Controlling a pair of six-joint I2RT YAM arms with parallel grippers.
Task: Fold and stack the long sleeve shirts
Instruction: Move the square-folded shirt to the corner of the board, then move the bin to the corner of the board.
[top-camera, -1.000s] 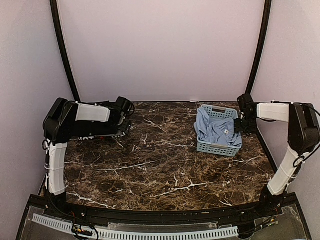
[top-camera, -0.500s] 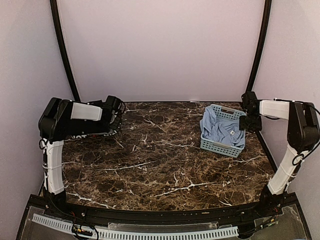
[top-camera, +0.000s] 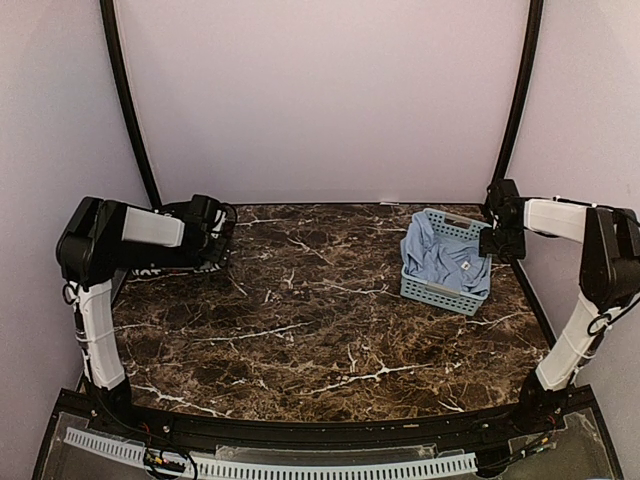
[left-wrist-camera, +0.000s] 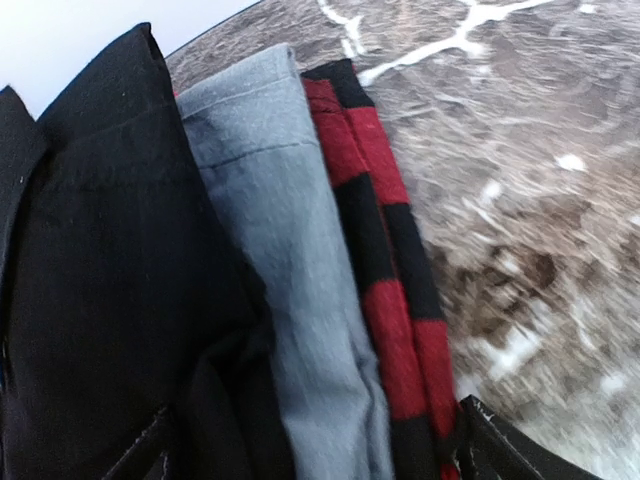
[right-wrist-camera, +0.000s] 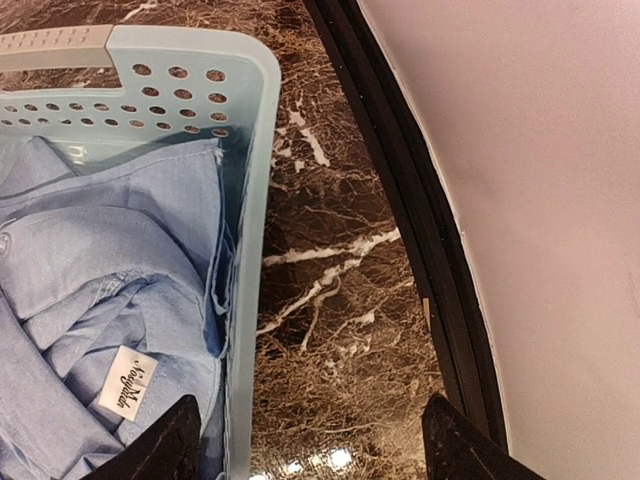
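Observation:
The light blue shirt (top-camera: 440, 260) lies crumpled in the pale blue basket (top-camera: 438, 292) at the back right. Its white neck label (right-wrist-camera: 125, 385) shows in the right wrist view. My right gripper (top-camera: 497, 245) is open, its fingers (right-wrist-camera: 165, 445) astride the basket's right rim (right-wrist-camera: 245, 300), holding nothing. The black shirt (left-wrist-camera: 100, 280) lies folded in a pile with a grey-blue cloth (left-wrist-camera: 290, 300) and a red-and-black striped cloth (left-wrist-camera: 385, 260). My left gripper (top-camera: 212, 222) is at the far back left, open, with the pile's edge between its fingers (left-wrist-camera: 495, 450).
Dark marble table (top-camera: 320, 330) with a black raised edge (right-wrist-camera: 420, 230) close to the right of the basket. Pale walls stand close behind and beside both arms. The folded pile sits under the left arm near the table's left edge.
The left arm has swung left toward the wall. The basket has shifted a little to the right, and the right gripper has moved right with it.

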